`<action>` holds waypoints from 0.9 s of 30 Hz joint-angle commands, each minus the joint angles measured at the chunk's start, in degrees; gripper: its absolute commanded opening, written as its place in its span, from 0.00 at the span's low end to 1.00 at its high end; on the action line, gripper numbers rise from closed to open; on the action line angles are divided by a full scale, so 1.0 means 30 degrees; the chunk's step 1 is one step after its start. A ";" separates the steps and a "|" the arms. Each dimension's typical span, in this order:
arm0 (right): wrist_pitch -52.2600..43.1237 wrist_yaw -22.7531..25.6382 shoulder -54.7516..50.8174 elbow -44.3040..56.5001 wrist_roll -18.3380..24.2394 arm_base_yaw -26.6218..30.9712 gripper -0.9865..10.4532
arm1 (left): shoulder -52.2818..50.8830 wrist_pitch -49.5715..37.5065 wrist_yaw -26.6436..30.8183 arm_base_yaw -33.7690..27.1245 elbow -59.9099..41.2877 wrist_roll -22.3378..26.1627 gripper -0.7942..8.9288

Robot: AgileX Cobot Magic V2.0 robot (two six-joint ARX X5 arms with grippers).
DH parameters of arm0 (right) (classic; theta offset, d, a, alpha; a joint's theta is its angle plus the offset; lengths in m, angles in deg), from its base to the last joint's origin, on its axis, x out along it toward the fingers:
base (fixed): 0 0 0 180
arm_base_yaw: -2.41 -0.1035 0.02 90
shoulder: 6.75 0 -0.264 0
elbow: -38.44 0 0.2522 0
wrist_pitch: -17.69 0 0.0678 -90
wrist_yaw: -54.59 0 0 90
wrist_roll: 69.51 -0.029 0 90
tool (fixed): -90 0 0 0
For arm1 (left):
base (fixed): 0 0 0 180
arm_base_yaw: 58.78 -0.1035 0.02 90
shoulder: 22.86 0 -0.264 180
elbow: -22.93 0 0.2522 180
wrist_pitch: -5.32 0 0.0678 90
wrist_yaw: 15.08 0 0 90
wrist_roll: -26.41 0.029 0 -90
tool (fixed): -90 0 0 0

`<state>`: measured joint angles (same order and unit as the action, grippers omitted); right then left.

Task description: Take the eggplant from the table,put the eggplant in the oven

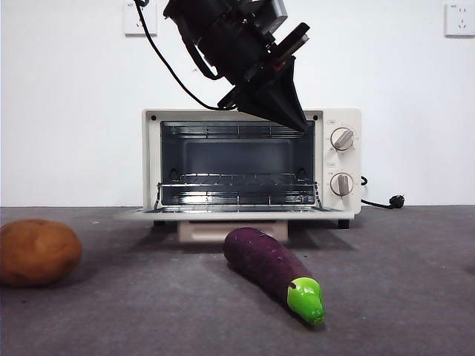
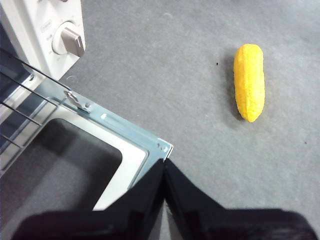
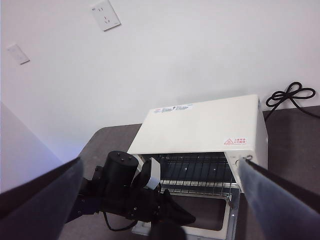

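Note:
The dark purple eggplant [image 1: 267,259] with its green stem cap lies on the table [image 1: 401,289] just before the oven [image 1: 338,159], cap toward the camera. It shows in neither wrist view. The cream oven [image 3: 200,125] stands with its door [image 2: 117,127] folded down and the wire rack [image 1: 237,182] bare. My left gripper [image 1: 295,119] hangs shut and empty, high at the right side of the oven mouth, above the door's corner [image 2: 164,162]. My right gripper [image 3: 159,161] is held high above the oven, open and holding nothing.
An orange-brown potato [image 1: 37,252] sits at the table's left. A yellow corn-like toy [image 2: 248,82] lies on the table to the oven's right. A black power cord [image 1: 386,202] trails behind the oven on the right. The left arm [image 3: 130,195] reaches in over the door.

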<state>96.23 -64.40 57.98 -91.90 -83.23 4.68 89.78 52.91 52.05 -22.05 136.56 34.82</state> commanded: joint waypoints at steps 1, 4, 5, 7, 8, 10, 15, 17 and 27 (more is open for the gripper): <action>-0.0029 -0.0073 0.0000 -0.0080 0.0146 -0.0036 0.58 | 0.0197 0.0503 -0.0007 -0.0328 0.0801 -0.0102 0.08; 0.0007 -0.0073 0.0000 -0.0080 0.0146 -0.0175 0.58 | 0.0160 0.1741 -0.0007 -0.0678 0.2288 -0.0102 0.08; 0.0015 -0.0073 0.0000 -0.0080 0.0153 -0.0291 0.58 | 0.0124 0.2259 -0.0007 -0.0838 0.3060 -0.0102 0.08; 0.0066 -0.0066 0.0015 -0.0080 0.0175 -0.0430 0.58 | 0.0109 0.3184 0.0007 -0.1086 0.4437 -0.0102 0.08; 0.0146 -0.0066 0.0058 -0.0080 0.0204 -0.0517 0.58 | 0.0095 0.3730 0.0044 -0.1246 0.5348 -0.0102 0.08; 0.0408 -0.0044 0.0102 -0.0080 0.0342 -0.0714 0.58 | 0.0087 0.4626 0.0138 -0.1552 0.7140 -0.0124 0.08; 0.0809 -0.0007 0.0270 -0.0080 0.0656 -0.1457 0.58 | -0.0386 0.6098 0.0233 -0.2455 1.1293 -0.0882 0.08; 0.0918 0.0015 0.0313 -0.0080 0.0692 -0.1683 0.58 | -0.0925 0.6258 0.0882 -0.2812 1.2254 -0.0991 0.08; 0.0984 0.0015 0.0605 -0.0080 0.0991 -0.2710 0.58 | -0.4874 0.7497 0.4269 -0.4925 1.3974 -0.0940 0.08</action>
<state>99.26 -64.32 59.66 -91.90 -81.17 -3.08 75.63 75.07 64.44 -36.39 178.51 32.37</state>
